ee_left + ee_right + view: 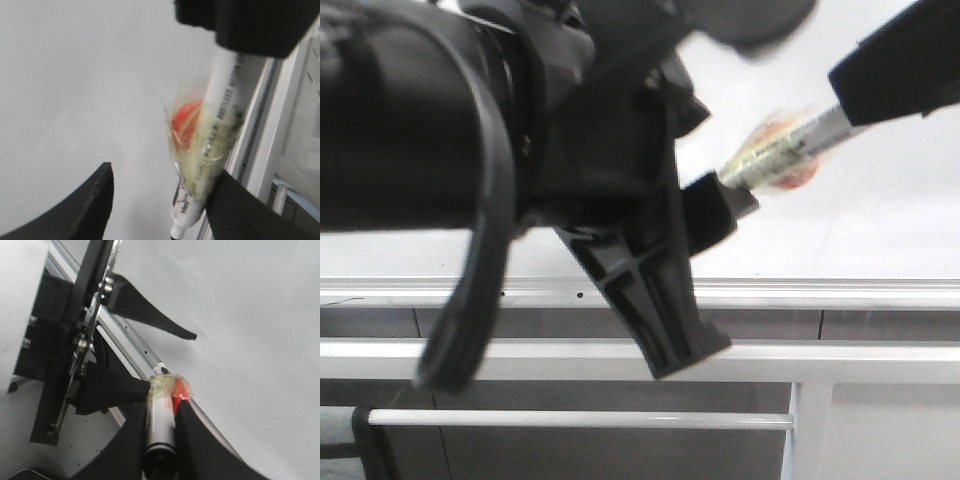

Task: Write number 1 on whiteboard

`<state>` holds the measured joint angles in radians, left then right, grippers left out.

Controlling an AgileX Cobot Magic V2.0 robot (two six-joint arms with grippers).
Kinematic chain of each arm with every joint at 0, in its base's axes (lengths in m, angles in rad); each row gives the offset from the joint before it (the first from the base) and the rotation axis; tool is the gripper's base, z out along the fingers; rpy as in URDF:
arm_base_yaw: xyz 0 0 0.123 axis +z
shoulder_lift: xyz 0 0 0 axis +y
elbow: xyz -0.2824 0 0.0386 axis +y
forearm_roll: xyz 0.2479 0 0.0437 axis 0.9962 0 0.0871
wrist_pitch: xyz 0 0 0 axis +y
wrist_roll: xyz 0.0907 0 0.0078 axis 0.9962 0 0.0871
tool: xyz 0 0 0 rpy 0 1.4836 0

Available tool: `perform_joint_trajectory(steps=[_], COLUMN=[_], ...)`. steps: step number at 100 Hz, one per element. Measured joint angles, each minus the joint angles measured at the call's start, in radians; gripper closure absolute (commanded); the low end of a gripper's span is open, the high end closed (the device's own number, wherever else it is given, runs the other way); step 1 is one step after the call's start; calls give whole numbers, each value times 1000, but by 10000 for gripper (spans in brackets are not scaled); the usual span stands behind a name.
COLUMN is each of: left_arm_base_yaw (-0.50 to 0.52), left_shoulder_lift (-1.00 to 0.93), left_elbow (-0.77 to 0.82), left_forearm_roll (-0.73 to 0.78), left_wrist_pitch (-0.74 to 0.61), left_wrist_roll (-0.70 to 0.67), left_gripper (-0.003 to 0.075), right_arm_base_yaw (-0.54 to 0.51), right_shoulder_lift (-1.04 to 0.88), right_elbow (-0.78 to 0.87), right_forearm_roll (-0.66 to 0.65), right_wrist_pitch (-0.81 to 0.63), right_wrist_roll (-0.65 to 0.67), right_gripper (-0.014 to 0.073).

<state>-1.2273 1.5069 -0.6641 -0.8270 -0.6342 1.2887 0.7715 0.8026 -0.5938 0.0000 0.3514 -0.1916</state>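
Front view shows the right claw clenched on the marker pen, with the released left claw at its bare writing-tip end. Whiteboard lies behind; no stroke visible. Step in hand: likely readying the pen to write. Next: right claw brings the tip to the whiteboard.

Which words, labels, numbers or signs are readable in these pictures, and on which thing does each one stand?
No text can be read with certainty.
White marker pen, held in the right gripper: a line of dark print runs along its barrel, too blurred to read.
Clear tape with a red patch around the pen: no readable text.
Plain white glossy whiteboard: no writing visible.
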Motion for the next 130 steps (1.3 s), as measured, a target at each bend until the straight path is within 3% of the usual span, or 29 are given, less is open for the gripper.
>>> perform_joint_trajectory(steps=[16,21,37,55,77,99,130], left_arm_base_yaw=[-47,-65,-131,-209,-303,-384,-393], left_shoulder_lift=[-99,-137,-267,-381,-475,-524,-526], left_elbow=[30,47,100,145,168,218,234], left_forearm_roll=[-165,-226,-412,-510,-673,-703,-709], left_wrist_pitch=[-18,-31,-67,-97,-296,-414,-504], left_wrist_roll=[5,17,58,74,74,59,-4], left_gripper=[379,440,744,741,741,741,741], right_arm_base_yaw=[2,2,2,2,2,2,2], right_shoulder_lift=[-15,-29,-104,-209,-339,-474,-440], right_elbow=[-24,-26,-26,-26,14,147,218], right_forearm_roll=[-6,-15,-31,-93,-300,-327,-343], right_wrist_pitch=[3,16,52,85,149,58,-114], right_wrist_roll=[0,0,0,37,287,348,353], right_gripper=[657,657,657,655,655,655,657])
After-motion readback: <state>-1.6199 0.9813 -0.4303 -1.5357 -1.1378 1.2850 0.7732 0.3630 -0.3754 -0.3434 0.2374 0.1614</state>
